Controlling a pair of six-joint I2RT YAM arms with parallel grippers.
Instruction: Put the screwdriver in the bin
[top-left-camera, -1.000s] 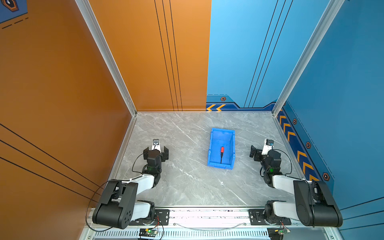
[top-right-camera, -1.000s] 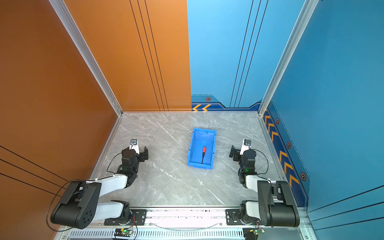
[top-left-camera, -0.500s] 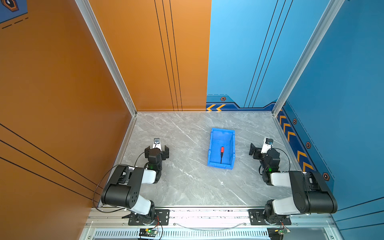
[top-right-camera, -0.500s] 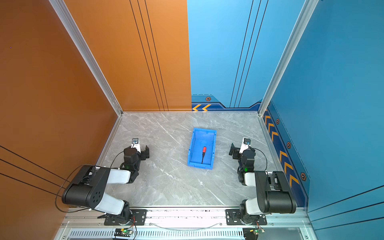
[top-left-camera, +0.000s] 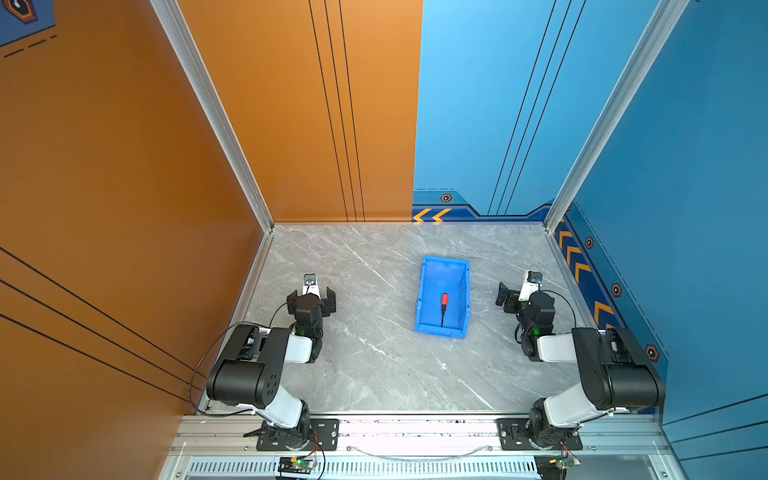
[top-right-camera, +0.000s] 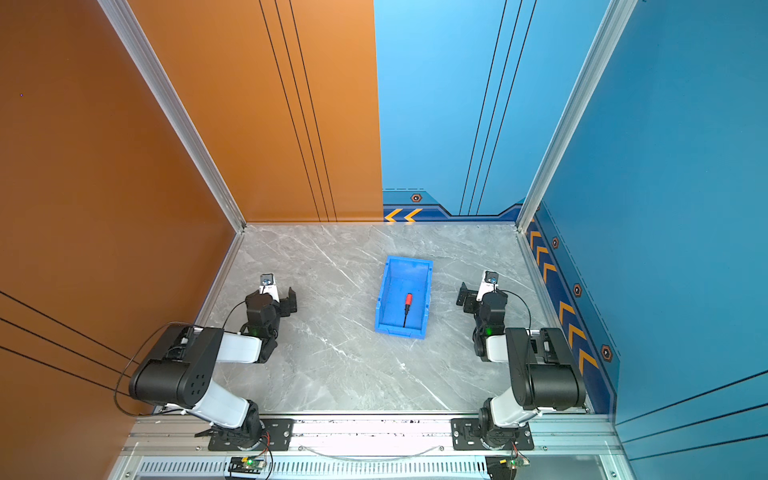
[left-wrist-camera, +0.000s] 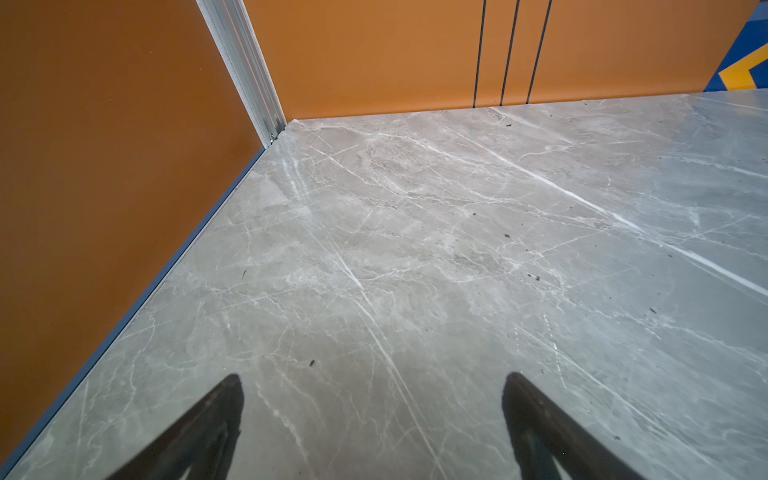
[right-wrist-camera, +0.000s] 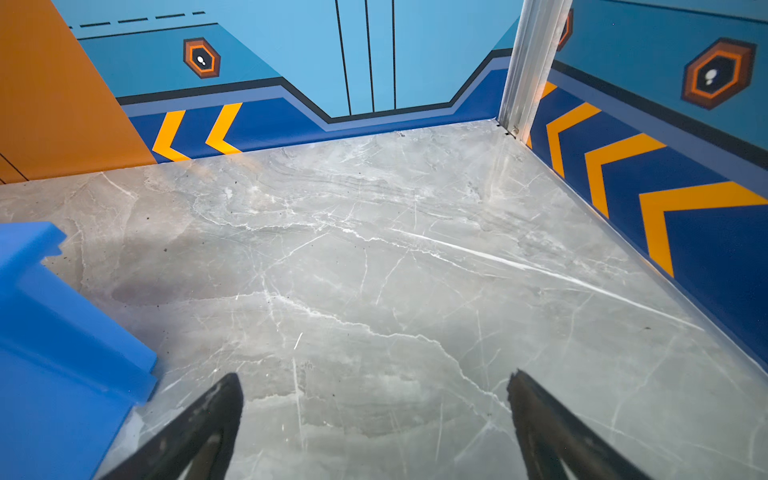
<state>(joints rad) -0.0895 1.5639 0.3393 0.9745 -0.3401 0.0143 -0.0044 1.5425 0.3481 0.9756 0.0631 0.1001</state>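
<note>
The screwdriver (top-left-camera: 444, 305) (top-right-camera: 408, 305), red handle and thin black shaft, lies flat on the floor of the blue bin (top-left-camera: 421, 291) (top-right-camera: 381, 291), handle toward the back wall. In both top views the bin stands right of the table's middle. My left gripper (top-left-camera: 311, 296) (top-right-camera: 272, 300) (left-wrist-camera: 374, 378) is open and empty, low over the marble far to the left of the bin. My right gripper (top-left-camera: 521, 296) (top-right-camera: 482, 297) (right-wrist-camera: 374, 376) is open and empty just right of the bin, whose outer wall (right-wrist-camera: 50, 332) shows in the right wrist view.
The grey marble table (top-left-camera: 374, 365) is walled by orange panels on the left and back left (top-left-camera: 124, 187), and blue panels on the right and back right (top-left-camera: 685, 208). An aluminium rail (top-left-camera: 415, 428) with both arm bases runs along the front edge.
Both arms' rear links have swung forward, away from the front rail. The two grippers stay almost where they were, still open. Screwdriver and bin have not moved.
</note>
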